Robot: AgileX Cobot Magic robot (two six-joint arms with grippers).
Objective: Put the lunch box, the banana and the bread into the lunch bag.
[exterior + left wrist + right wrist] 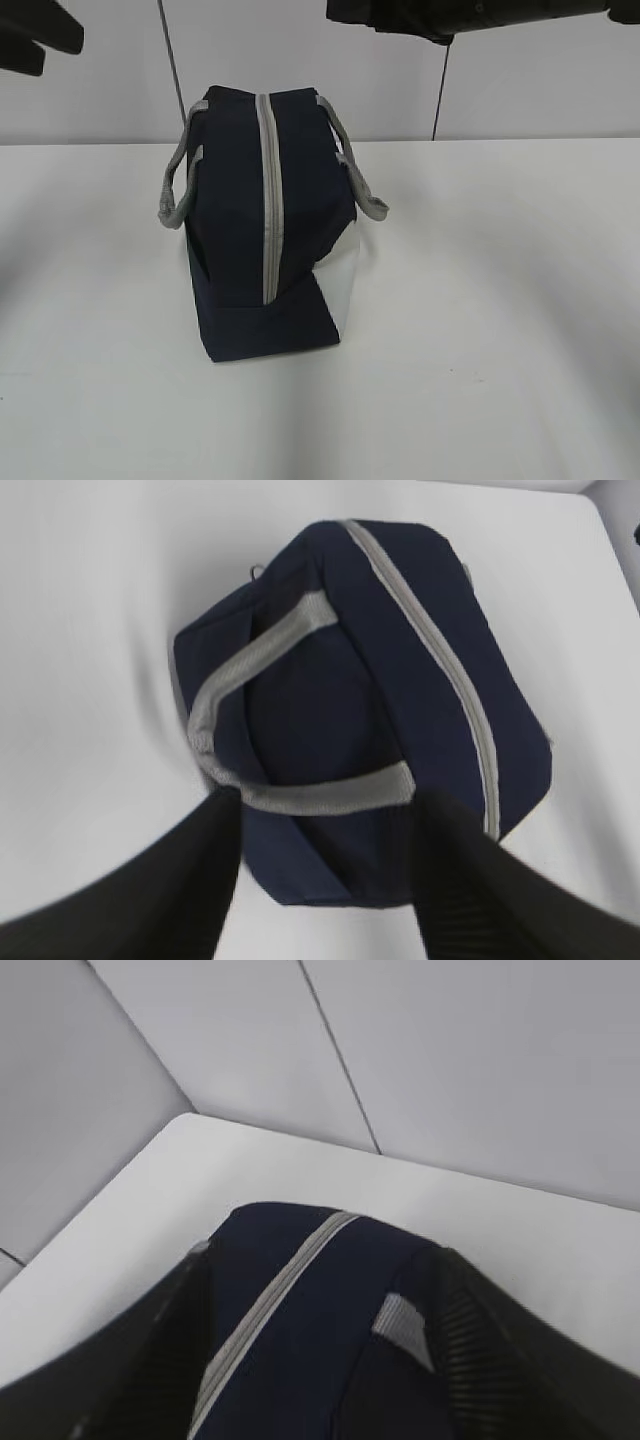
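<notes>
My left gripper (320, 870) hung with its two dark fingers (190, 880) spread wide at 6 o'clock. My right gripper (320, 1360) likewise stood parted, fingers (500, 1350) flanking the lower frame.

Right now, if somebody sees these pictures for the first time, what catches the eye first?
The large navy-blue fabric lunch bag stands alone in the middle of the white table, its grey zipper strip running over the top. Grey strap handles hang at both sides.

Exterior: faces 12 o'clock, looking down from well above the table. Wrists: left looks obliquely down, right mostly forward over the bag, close. Shared: navy-blue fabric bag with grey zipper (265, 230) (400, 680) (310, 1360).
</notes>
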